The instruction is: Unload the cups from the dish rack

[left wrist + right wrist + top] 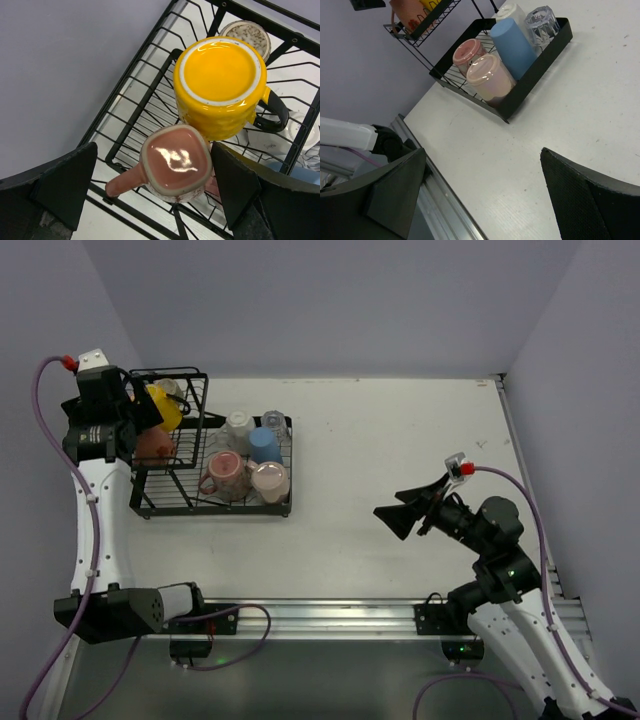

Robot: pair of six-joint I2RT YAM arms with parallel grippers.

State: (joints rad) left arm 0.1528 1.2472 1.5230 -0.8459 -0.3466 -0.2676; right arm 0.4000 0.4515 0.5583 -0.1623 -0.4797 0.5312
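The black wire dish rack (216,510) stands at the table's left. Its taller basket holds an upturned yellow mug (166,406) and a salmon-pink mug (156,446). My left gripper (146,428) hangs over that basket. In the left wrist view it is open (155,165), its fingers either side of the upturned pink mug (175,162) without touching; the yellow mug (220,85) sits just behind. The flat tray holds white (237,424), blue (264,444), glass (275,422), pink (226,472) and beige (269,480) cups. My right gripper (392,512) is open and empty above the table.
A speckled cup (246,32) sits behind the yellow mug in the basket. The right wrist view shows the tray's wall (535,70) with the blue cup (512,42) and beige cup (487,75), and the metal rail (440,210) at the table's near edge.
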